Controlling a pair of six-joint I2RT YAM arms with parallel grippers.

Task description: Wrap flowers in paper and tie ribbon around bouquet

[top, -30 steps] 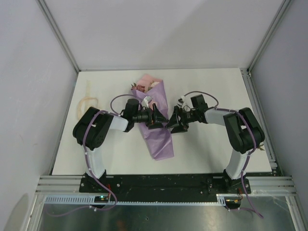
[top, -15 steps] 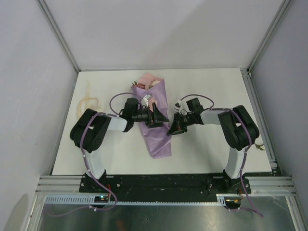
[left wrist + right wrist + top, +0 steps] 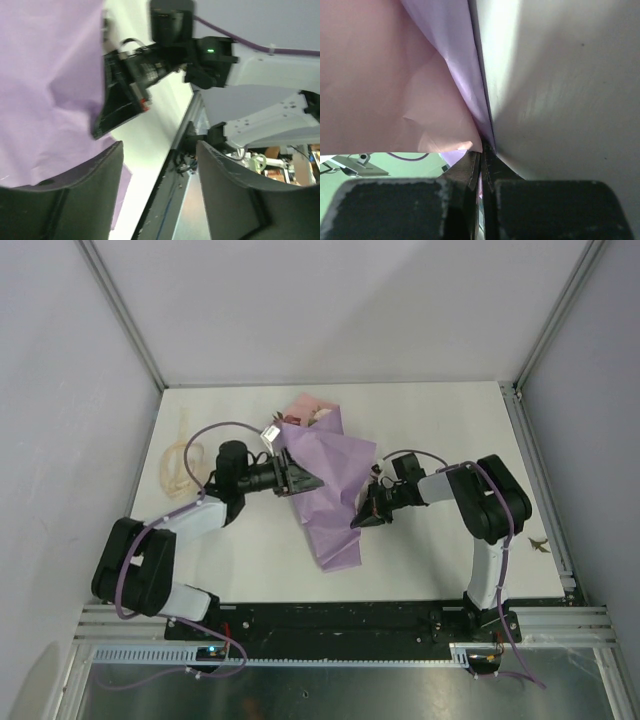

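Barely visible flowers (image 3: 301, 420) behind lilac paper (image 3: 335, 485)

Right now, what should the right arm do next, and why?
Probably draw the right gripper leftward over the flowers. It is shut on the edge of the paper, which spreads open to the right, and the left gripper is open beside it.

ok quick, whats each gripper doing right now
Left gripper: open, nothing between its fingers, next to the paper.
Right gripper: closed, pinching the paper's edge.
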